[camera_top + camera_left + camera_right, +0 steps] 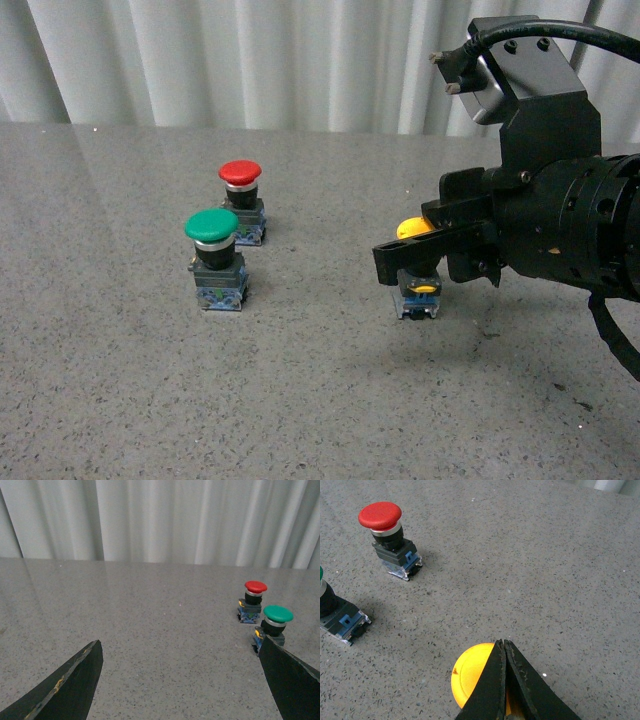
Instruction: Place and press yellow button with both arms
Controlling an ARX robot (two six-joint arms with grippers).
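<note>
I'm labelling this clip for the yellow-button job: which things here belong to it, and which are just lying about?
Belongs to the job:
yellow button
right gripper, shut, over its cap
left gripper, open, holding nothing

Just lying about:
green button
red button
Both stand upright on the table.

Your grey speckled stone table (300, 400) carries a yellow-capped pushbutton with blue-grey base (410, 228), a green-capped pushbutton (212, 226) and, at its 1 o'clock, a red-capped pushbutton (240, 172). Your right hand (501, 645) is black; the pleated curtain (250, 60) white.
</note>
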